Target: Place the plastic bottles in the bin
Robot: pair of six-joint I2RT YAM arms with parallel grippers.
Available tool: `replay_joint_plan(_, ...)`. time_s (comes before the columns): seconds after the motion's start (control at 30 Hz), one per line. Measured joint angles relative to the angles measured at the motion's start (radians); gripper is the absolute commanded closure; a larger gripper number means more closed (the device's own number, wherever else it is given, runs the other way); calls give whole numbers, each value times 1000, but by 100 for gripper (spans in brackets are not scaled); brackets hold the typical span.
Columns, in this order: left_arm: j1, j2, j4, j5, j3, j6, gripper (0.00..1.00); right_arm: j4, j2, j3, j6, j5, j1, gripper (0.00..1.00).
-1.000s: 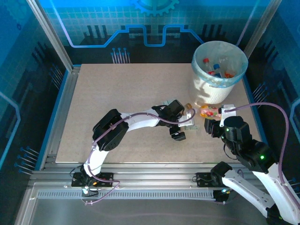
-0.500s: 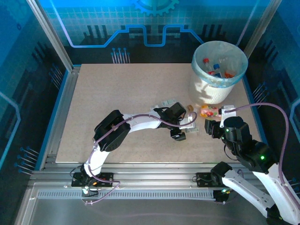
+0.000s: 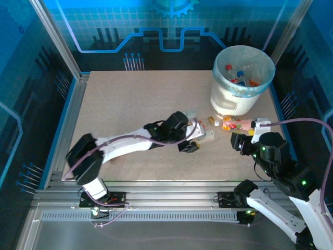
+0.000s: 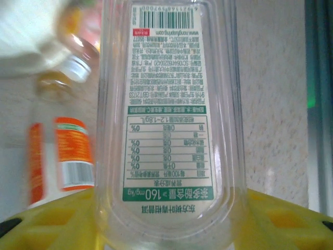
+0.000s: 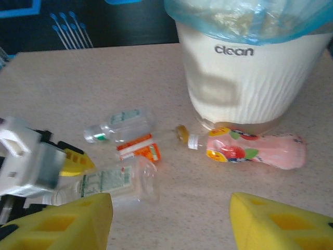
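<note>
My left gripper [image 3: 199, 138] is shut on a clear plastic bottle [image 4: 166, 104] with a white and green label, which lies between the yellow fingers [image 4: 57, 219]. In the top view this bottle [image 3: 207, 136] lies low over the table. Three more plastic bottles lie in front of the bin [image 3: 242, 78]: a pink one [image 5: 255, 151], an orange-labelled one [image 5: 138, 148] and a clear one with a green cap [image 5: 117, 125]. My right gripper [image 5: 171, 224] stands open just before them with nothing between its fingers. Several bottles lie inside the bin.
The bin's white ribbed wall [image 5: 244, 83] stands right behind the loose bottles. Aluminium rails [image 3: 67, 130] frame the table. The left arm [image 3: 130, 143] stretches across the table's middle. Open tabletop [image 3: 130, 99] lies to the left and back.
My left gripper's jaws have closed on the clear bottle, and the left arm has risen and drawn slightly left. The right arm has shifted a little to the right.
</note>
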Motion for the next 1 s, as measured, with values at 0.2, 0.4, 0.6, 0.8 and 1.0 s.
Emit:
replay_joint_plan(0.2,0,-273,163,-30,-179,-102,51,86,71,20,94,-187,-2,32)
replay_joint_plan(0.4,0,-395,234,-60,-231,-125,52,203,223,56,190,-388,-1,26)
replay_joint_plan(0.6,-3,-450,261,-64,-270,-130,52,299,266,53,267,-478,19,23)
replay_joint_plan(0.8,-6,-489,269,-66,-298,-150,52,350,281,22,317,-486,45,23)
replay_joint_plan(1.0,-10,-500,283,-66,-303,-151,52,395,305,-8,346,-496,65,25)
